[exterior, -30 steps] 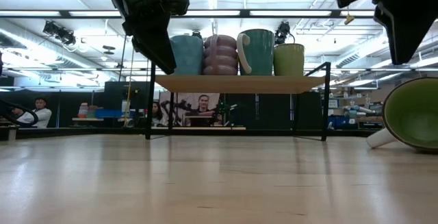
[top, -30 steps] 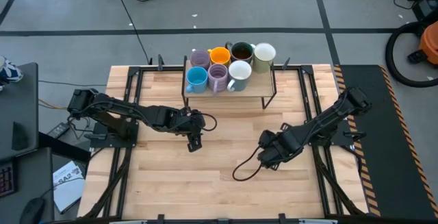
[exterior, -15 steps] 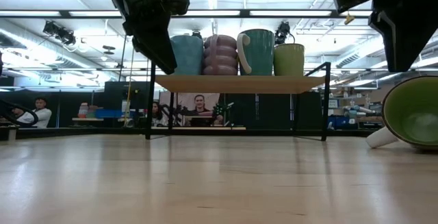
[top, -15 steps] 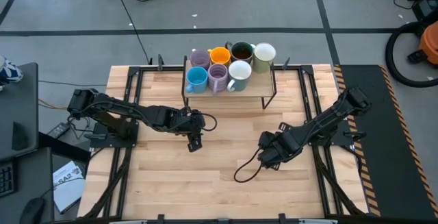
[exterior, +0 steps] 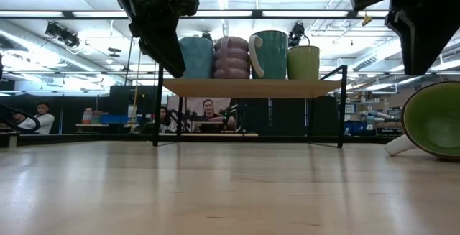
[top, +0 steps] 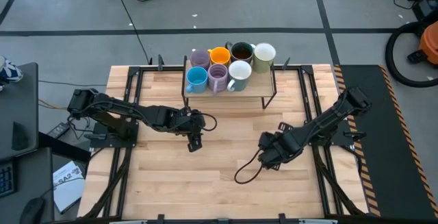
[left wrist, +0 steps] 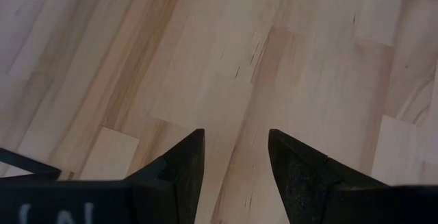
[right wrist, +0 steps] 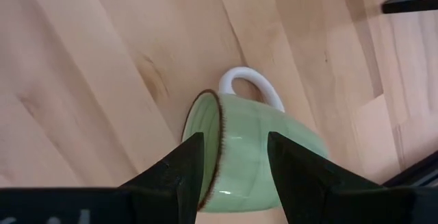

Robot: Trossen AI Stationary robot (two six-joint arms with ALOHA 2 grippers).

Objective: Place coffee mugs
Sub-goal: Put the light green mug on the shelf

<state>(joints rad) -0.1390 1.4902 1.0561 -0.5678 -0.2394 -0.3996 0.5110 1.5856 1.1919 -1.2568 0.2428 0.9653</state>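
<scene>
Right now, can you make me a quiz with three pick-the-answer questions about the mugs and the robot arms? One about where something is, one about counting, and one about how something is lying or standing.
1. Where is the green mug?
A. On the shelf
B. On the table, under the right gripper
C. Inside the left gripper

2. How many mugs stand on the shelf in the view from above?
A. Three
B. Seven
C. Ten

3. How is the green mug lying?
A. On its side
B. Upright
C. Upside down

Answers:
1 B, the right wrist view shows it on the wood between the open gripper fingers, not gripped.
2 B, seven mugs can be counted on the shelf from above.
3 A, its open mouth faces sideways in the low view and its white handle lies level with the table.
</scene>
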